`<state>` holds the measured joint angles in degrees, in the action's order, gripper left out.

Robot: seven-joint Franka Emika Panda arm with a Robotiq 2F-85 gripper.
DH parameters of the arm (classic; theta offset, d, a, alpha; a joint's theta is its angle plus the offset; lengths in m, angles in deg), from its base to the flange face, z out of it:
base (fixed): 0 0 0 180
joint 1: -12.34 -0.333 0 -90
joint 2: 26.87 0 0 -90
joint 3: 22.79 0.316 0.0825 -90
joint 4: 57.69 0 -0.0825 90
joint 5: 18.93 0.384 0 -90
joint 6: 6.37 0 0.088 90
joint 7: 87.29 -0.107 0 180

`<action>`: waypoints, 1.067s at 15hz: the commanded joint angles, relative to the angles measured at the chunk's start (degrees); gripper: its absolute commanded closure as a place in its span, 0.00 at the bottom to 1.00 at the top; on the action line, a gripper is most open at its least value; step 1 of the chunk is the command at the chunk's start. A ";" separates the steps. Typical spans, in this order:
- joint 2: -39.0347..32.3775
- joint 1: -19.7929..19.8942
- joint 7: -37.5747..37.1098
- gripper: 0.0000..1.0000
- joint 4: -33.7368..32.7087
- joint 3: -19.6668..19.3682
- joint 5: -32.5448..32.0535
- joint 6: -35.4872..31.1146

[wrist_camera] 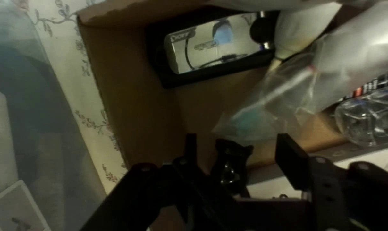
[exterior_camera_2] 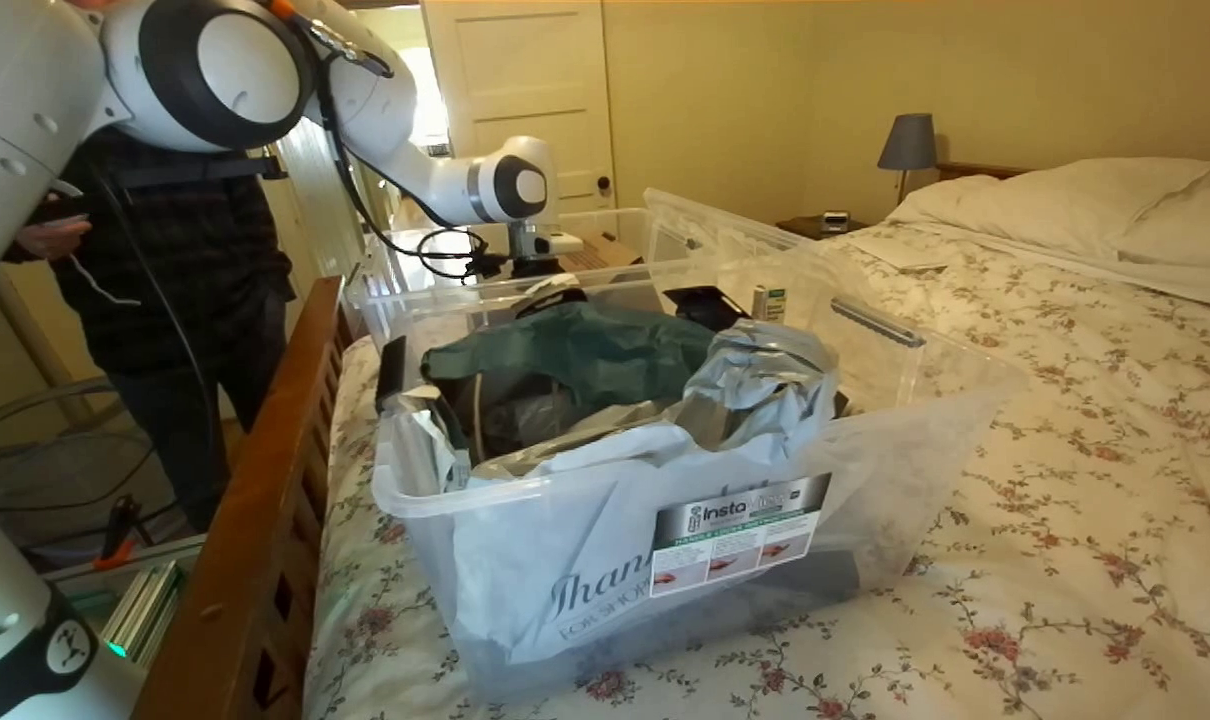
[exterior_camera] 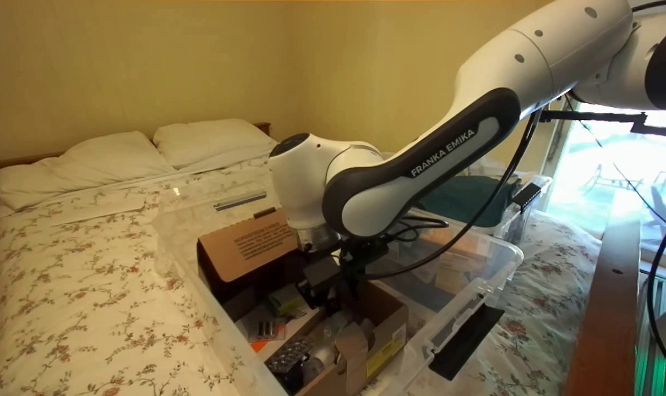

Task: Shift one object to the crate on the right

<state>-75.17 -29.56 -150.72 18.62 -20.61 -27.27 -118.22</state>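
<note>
Gripper (wrist_camera: 237, 150) spread wide on my wrist view, fingers (wrist_camera: 290, 160) well apart. In the gap I see a glossy black item (wrist_camera: 229, 170), cardboard showing to either side of its upper end; whether it lies level with the tips or below them, I cannot tell.

Around it, a cardboard box (wrist_camera: 123, 86). Clock bearings from the gap: dark object (wrist_camera: 219, 48) with a mirror-bright face at twelve, crumpled clear bag (wrist_camera: 264, 118) at one, bumpy clear plastic pack (wrist_camera: 373, 118) between two and three.

Box sits in a clear tub (exterior_camera: 454, 313). In an exterior view I have the gripper low over that box, brown carton (exterior_camera: 256, 242) with a printed flap at ten o'clock from the gripper, white arm (exterior_camera: 448, 148) slanting up toward one. The crate's black latch (exterior_camera: 525, 197) shows there at two.

The crate (exterior_camera_2: 435, 503) stands on the bed (exterior_camera_2: 1115, 450), just beside that tub; whether the two touch, I cannot tell. In an exterior view it lies at five o'clock from the gripper, near wall bearing an Insta label (exterior_camera_2: 740, 535), pale printed bag (exterior_camera_2: 545, 560) behind that wall, dark green sheeting (exterior_camera_2: 605, 345) heaped at the top. Fingertips hidden from me at that angle. Person (exterior_camera_2: 225, 270) in dark clothes between nine and ten o'clock of the crate, past the wooden rail (exterior_camera_2: 255, 480).
</note>
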 commanded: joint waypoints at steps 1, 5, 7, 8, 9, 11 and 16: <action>-1.64 0.00 -1.92 0.04 -0.17 0.31 0.81 -5.25; -4.37 0.16 -4.72 0.00 -1.40 -0.91 -0.15 -6.94; -6.00 0.07 -7.13 0.00 -2.06 -2.47 -0.90 -5.55; -6.51 0.05 -8.62 0.00 -2.36 -3.27 -1.15 -4.31; -4.96 0.63 -5.59 0.00 -0.75 -1.62 -0.72 -5.55; -5.70 0.71 -6.88 0.00 -1.17 -2.00 -0.77 -5.39; -6.05 6.33 8.40 0.00 1.39 2.70 2.87 -13.12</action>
<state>-80.59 -27.63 -150.38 18.75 -21.22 -27.05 -126.99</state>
